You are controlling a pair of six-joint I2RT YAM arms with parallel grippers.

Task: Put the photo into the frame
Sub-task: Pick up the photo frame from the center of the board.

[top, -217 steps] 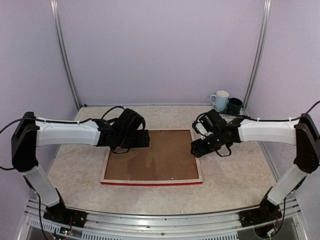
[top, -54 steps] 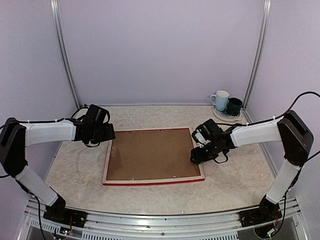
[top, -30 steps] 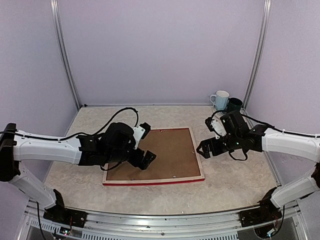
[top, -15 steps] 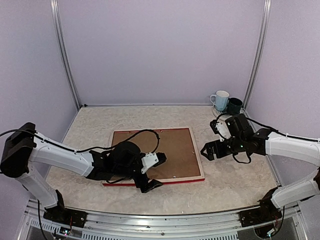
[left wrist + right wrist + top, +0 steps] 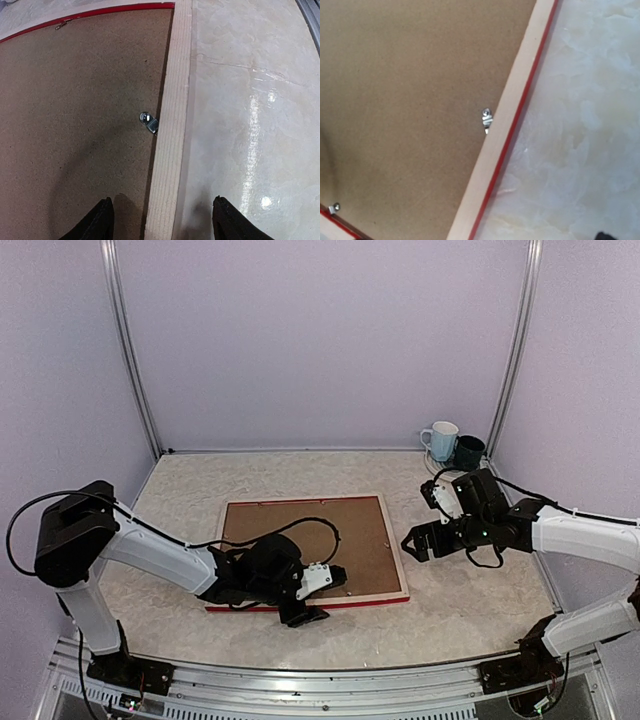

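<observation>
The frame (image 5: 401,565) lies face down on the table, pale wood back up, red showing at its edges. The brown backing board (image 5: 310,535) fills it, and the photo is hidden. My left gripper (image 5: 322,597) is at the frame's near rail. In the left wrist view it (image 5: 163,222) is open, with its fingers on either side of the pale rail (image 5: 170,125), close to a small metal clip (image 5: 148,121). My right gripper (image 5: 412,542) hovers open just off the frame's right rail (image 5: 505,130), empty. Another clip (image 5: 486,120) shows there on the board (image 5: 410,90).
A light blue mug (image 5: 439,440) and a dark mug (image 5: 468,451) stand together at the back right corner. Purple walls close in the table on three sides. The marbled tabletop (image 5: 460,600) surrounds the frame.
My left arm has swung from the frame's left side across to its near rail and begun to close over it. My right gripper has drawn back a little from the right rail.
</observation>
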